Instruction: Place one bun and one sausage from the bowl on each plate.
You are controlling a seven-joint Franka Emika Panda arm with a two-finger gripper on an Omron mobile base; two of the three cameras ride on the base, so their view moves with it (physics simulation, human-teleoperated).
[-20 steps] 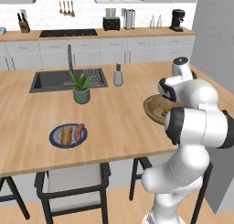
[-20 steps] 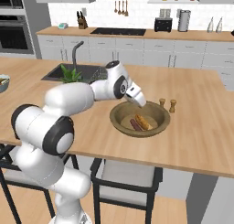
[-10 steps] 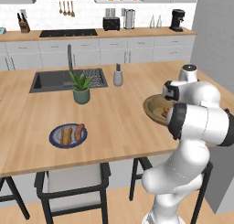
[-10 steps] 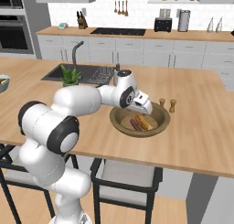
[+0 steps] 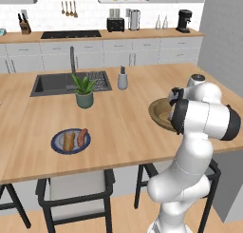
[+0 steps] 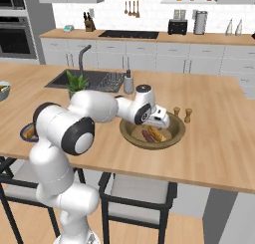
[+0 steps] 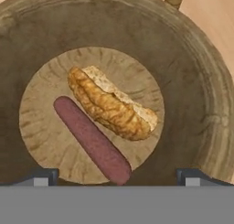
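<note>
Over at the near right part of the wooden surface [image 6: 219, 138] I see the bowl [image 6: 175, 137], and inside it one bun [image 7: 109, 103] and one sausage [image 7: 93, 140] lie side by side on the pale flat bottom, touching or nearly so. My pincer [image 7: 114, 176] hangs right above them with its jaws spread wide and nothing between them; a fingertip [image 7: 42, 176] stands to either side of the sausage's near end. From the right base view the hand sits over the bowl. Just behind the bowl stand two small brown shakers [image 6: 182, 113]. Well apart to the left, a blue plate [image 5: 57, 146] already carries a bun and a sausage. Farther back are a potted plant [image 5: 84, 90], the sink [image 5: 52, 83] and a soap bottle [image 5: 122, 78].
</note>
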